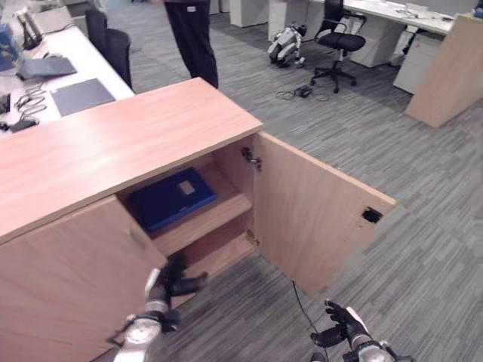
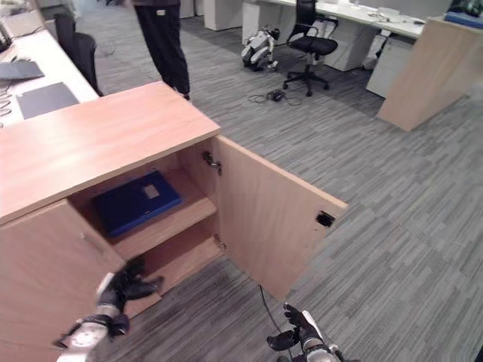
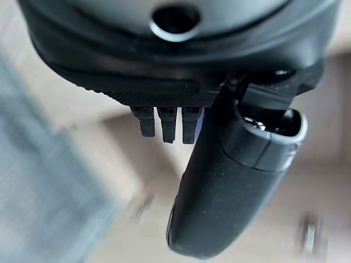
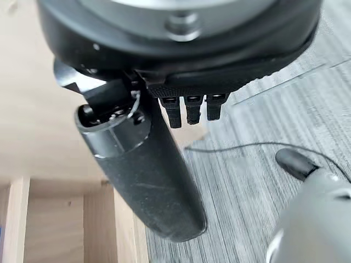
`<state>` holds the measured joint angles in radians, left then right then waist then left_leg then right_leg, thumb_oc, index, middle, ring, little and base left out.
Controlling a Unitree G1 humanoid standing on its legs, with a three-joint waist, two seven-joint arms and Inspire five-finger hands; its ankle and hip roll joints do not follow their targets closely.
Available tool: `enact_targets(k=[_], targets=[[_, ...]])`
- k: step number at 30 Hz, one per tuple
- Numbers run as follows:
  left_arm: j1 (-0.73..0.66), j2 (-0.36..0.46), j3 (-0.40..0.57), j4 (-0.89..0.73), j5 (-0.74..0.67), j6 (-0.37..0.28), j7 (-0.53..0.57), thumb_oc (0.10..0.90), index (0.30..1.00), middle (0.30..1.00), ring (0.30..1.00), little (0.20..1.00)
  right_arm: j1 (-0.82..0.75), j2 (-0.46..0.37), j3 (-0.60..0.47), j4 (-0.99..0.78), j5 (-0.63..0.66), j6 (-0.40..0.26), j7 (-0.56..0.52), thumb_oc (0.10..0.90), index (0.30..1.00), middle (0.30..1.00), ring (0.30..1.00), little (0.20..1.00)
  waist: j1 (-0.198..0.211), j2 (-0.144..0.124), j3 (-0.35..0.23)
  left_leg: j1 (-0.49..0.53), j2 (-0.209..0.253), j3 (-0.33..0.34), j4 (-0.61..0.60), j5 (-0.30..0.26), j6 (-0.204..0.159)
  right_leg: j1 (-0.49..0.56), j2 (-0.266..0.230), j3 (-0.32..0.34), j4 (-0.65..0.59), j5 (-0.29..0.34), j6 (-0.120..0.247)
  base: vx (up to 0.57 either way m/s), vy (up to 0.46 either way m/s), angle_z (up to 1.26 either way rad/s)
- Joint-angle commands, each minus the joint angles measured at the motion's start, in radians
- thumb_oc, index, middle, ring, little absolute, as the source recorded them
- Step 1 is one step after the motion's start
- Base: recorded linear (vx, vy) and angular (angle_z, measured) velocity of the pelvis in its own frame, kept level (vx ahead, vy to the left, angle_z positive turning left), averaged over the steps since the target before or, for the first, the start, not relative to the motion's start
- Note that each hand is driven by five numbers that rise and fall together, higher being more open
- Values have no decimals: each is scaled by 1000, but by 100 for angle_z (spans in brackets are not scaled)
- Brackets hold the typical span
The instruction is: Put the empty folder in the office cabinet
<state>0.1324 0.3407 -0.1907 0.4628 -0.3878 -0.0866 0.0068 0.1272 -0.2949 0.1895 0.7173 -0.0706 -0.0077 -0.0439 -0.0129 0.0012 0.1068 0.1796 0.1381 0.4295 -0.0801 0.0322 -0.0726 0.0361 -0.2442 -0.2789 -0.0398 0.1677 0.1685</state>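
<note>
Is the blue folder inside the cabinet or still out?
Inside. The blue folder lies flat on the upper shelf of the cabinet, whose right door hangs open. Neither hand holds it.

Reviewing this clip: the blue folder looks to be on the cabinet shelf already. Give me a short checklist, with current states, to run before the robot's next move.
1. Blue folder lying flat on the upper shelf of the cabinet: ok.
2. Folder fully behind the shelf's front edge, out of the door's path: ok, as far as the head views show.
3. Left robot hand holding nothing, fingers relaxed, low in front of the opening: ok.
4. Right robot hand holding nothing, low over the carpet: ok.
5. Right cabinet door closed: not ok, it stands wide open.
6. Person standing behind the cabinet, away from the door's swing: ok.
</note>
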Motion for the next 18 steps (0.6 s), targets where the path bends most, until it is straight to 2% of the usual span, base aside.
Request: enact_targets(k=[1, 8, 11, 14, 16, 17, 18], targets=[[-99, 11, 38, -85, 8, -62, -48, 800, 900, 900, 900, 900, -31, -41, -28, -59, 1, -39, -12, 800, 900, 900, 900, 900, -43, 6, 8, -31, -5, -91, 12, -41, -27, 31, -14, 6, 31, -140, 52, -6, -111, -32], [-64, -2, 21, -69, 12, -39, -78, 800, 900, 900, 900, 900, -8, -80, -54, -79, 5, -39, -13, 800, 900, 900, 900, 900, -88, 52, 17, -15, 58, -61, 41, -6, -70, 68, 61, 46, -26, -178, 16, -10, -144, -20], [-67, -5, 19, -59, 22, -35, -77, 800, 900, 900, 900, 900, -7, -89, -56, -85, 12, -41, -13, 800, 900, 900, 900, 900, -99, 63, 23, -19, 80, -50, 71, -2, -83, 72, 80, 58, -28, -191, 3, -20, -164, -18], [-76, -11, 2, -48, 26, -30, -76, 800, 900, 900, 900, 900, -23, -113, -51, -83, 17, -43, -18, 800, 900, 900, 900, 900, -113, 76, 46, -65, 132, -48, 195, 49, -117, 88, 117, 73, -40, -213, -23, -21, -177, -31], [-66, -15, -2, -45, 25, -29, -76, 800, 900, 900, 900, 900, -46, -129, -45, -77, 21, -41, -25, 800, 900, 900, 900, 900, -110, 68, 62, -94, 159, -59, 288, 77, -123, 99, 132, 91, -46, -225, -42, 13, -143, -24], [-66, -15, -2, -45, 25, -29, -76, 800, 900, 900, 900, 900, -46, -129, -45, -77, 21, -41, -25, 800, 900, 900, 900, 900, -110, 68, 62, -94, 159, -59, 289, 77, -123, 99, 133, 91, -46, -225, -42, 30, -103, -50], [-58, -16, -5, -47, 27, -31, -73, 800, 900, 900, 900, 900, -64, -137, -44, -63, 25, -37, -31, 800, 900, 900, 900, 900, -89, 60, 69, -121, 114, -122, 288, 38, -99, 108, 130, 102, -45, -235, -41, 12, -35, -57]])
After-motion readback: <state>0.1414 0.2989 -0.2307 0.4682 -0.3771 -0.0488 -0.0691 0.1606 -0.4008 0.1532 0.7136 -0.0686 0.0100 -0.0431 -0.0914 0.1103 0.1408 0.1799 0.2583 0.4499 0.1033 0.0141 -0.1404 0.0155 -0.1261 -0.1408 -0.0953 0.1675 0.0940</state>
